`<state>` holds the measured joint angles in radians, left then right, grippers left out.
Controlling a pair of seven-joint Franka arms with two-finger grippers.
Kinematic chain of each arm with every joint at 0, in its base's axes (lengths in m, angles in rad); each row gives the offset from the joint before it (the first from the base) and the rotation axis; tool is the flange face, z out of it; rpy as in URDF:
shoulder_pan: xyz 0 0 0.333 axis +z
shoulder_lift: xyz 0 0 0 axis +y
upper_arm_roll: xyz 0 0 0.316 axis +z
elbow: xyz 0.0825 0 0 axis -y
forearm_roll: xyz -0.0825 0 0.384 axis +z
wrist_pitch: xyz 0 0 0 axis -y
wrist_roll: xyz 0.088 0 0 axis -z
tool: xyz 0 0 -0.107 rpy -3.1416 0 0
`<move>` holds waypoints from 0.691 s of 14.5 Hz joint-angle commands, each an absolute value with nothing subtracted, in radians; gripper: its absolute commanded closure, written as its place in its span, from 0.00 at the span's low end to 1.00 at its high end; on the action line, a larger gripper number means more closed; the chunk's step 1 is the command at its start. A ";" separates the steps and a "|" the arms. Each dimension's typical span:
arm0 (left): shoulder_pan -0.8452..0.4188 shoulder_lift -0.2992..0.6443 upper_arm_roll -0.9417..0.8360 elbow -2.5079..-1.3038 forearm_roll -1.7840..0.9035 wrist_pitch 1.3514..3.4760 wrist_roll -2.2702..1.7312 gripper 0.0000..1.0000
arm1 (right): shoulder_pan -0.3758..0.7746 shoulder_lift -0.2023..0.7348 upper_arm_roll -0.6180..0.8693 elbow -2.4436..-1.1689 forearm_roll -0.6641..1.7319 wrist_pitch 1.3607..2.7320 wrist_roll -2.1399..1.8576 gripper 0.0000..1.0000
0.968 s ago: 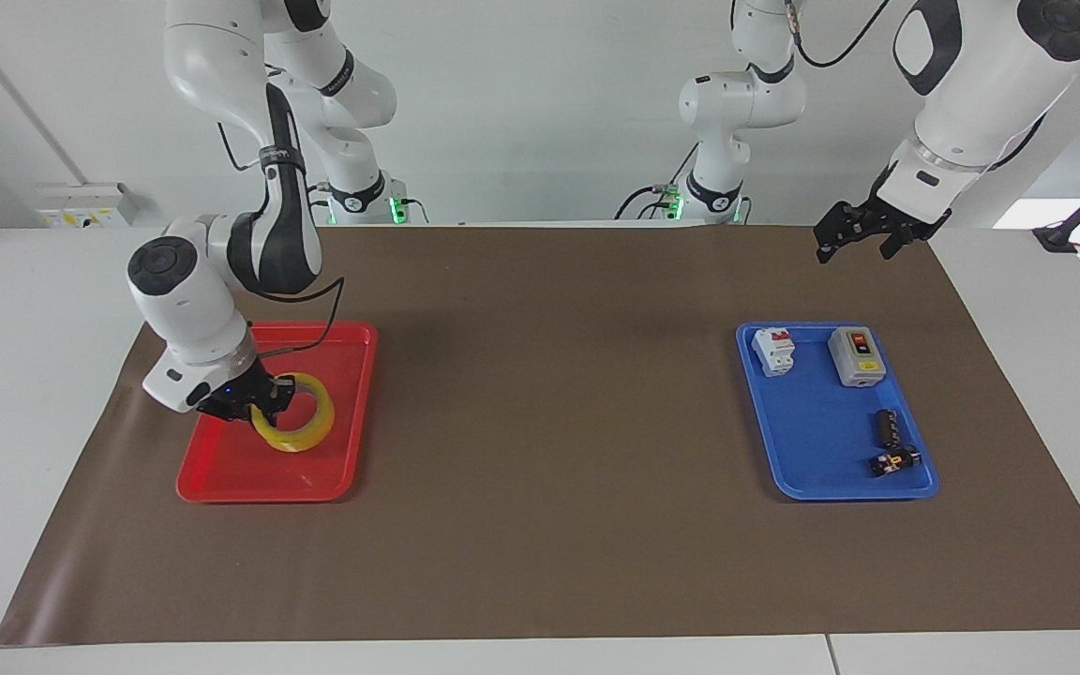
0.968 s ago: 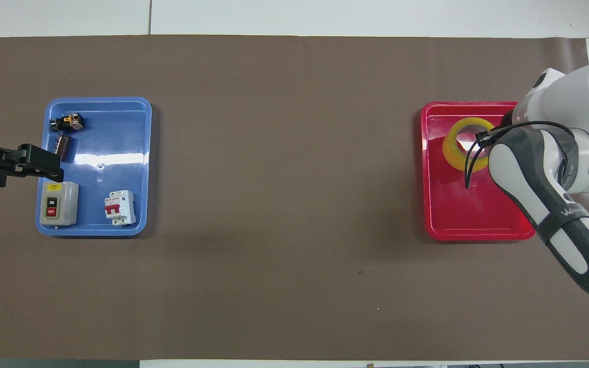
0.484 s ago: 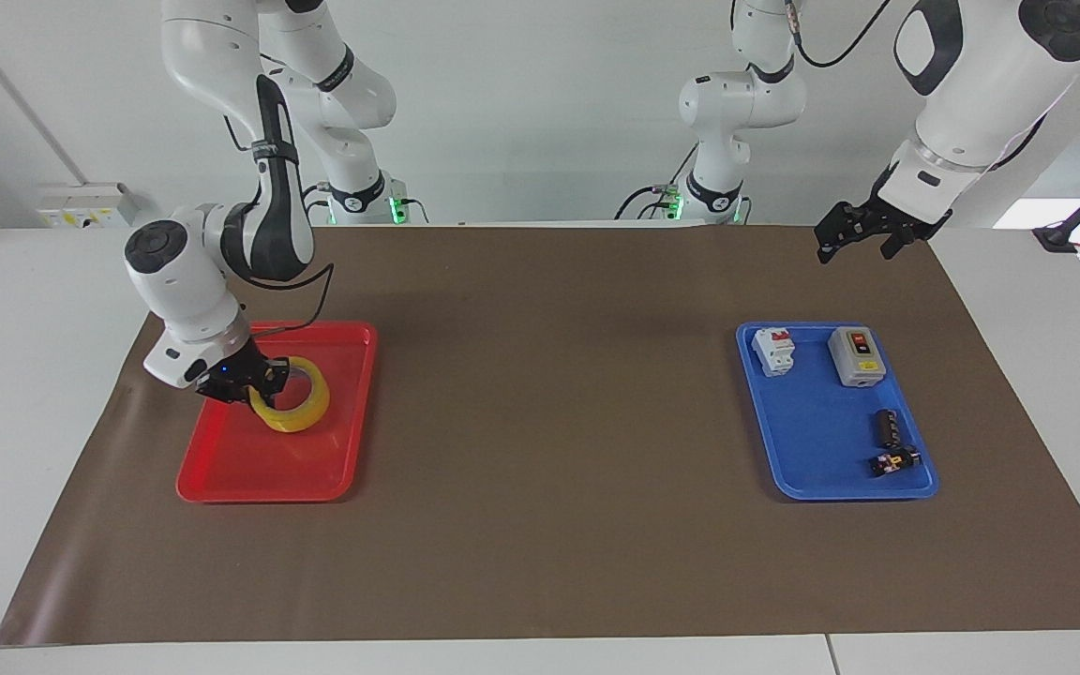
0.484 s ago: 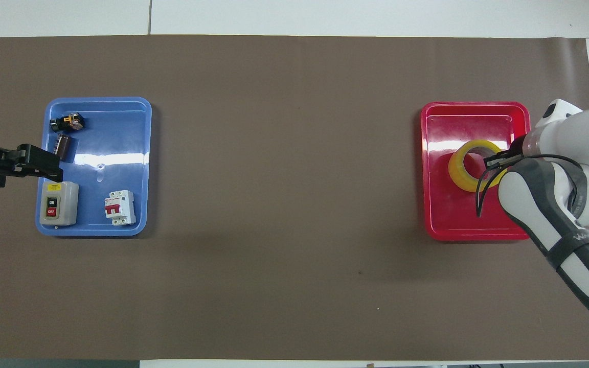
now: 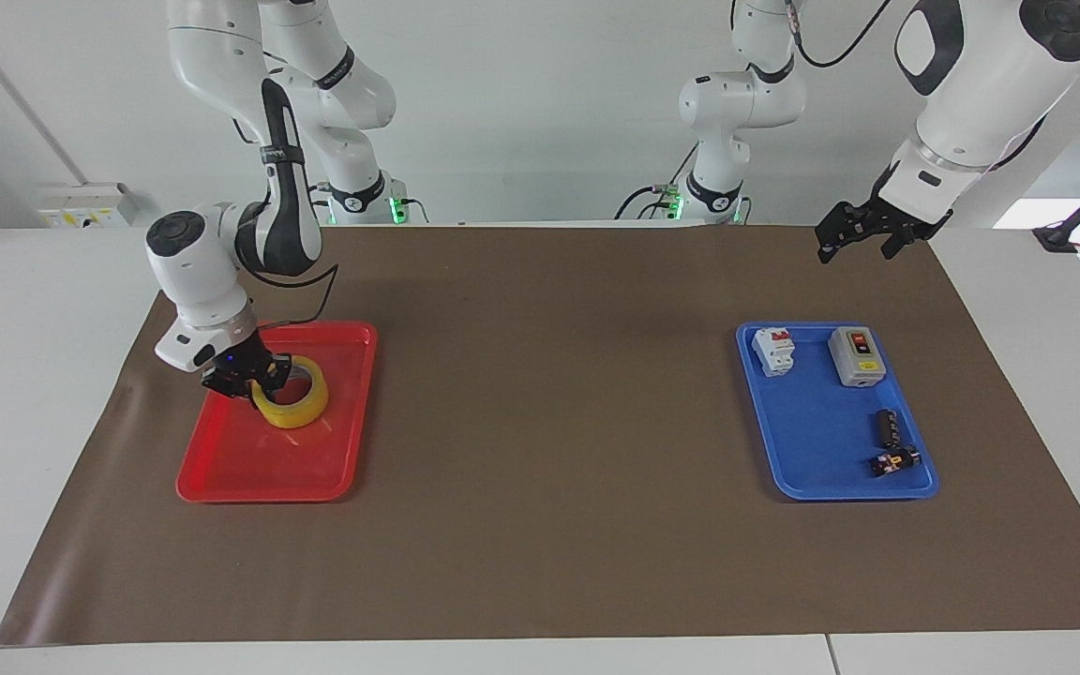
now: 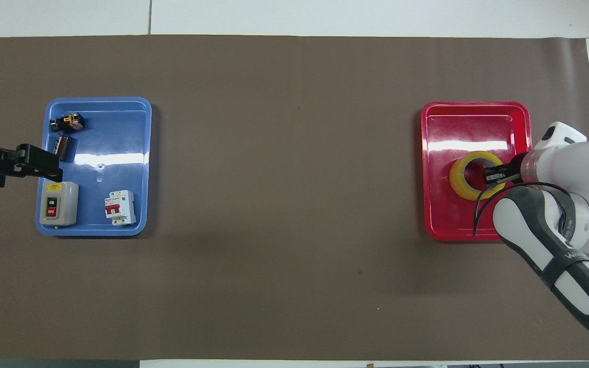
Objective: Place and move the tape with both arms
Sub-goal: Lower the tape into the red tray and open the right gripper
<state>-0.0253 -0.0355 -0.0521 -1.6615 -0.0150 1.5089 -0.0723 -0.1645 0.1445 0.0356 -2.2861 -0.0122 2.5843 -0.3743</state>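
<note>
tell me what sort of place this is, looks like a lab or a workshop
Most likely a robotics lab: two white arms work at a table under a brown mat, with a tape roll in a red tray and electrical switches in a blue tray.

My two arms are glossy white jointed tubes with round dark grey joint caps. My right arm (image 5: 221, 281) carries a dark grey forearm panel, a black band with white lettering and a thin black looping cable; both end in black two-finger grippers.
</note>
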 commanded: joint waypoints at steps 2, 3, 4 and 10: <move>-0.015 -0.060 -0.054 -1.692 -0.029 1.529 -0.064 0.00 | -0.198 0.115 0.052 -2.319 0.017 2.609 -0.419 1.00; -0.015 -0.060 -0.054 -1.692 -0.029 1.529 -0.064 0.00 | -0.196 0.114 0.052 -2.319 0.017 2.609 -0.416 1.00; -0.015 -0.060 -0.054 -1.692 -0.029 1.529 -0.064 0.00 | -0.196 0.114 0.052 -2.321 0.018 2.608 -0.411 0.79; -0.015 -0.060 -0.054 -1.692 -0.029 1.529 -0.064 0.00 | -0.186 0.097 0.054 -2.226 0.021 2.489 -0.309 0.00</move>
<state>-0.0245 -0.0355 -0.0521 -1.6615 -0.0150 1.5089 -0.0723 -0.1768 0.1293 0.0366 -2.2788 -0.0028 2.5816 -0.3573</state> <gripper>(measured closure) 0.000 0.286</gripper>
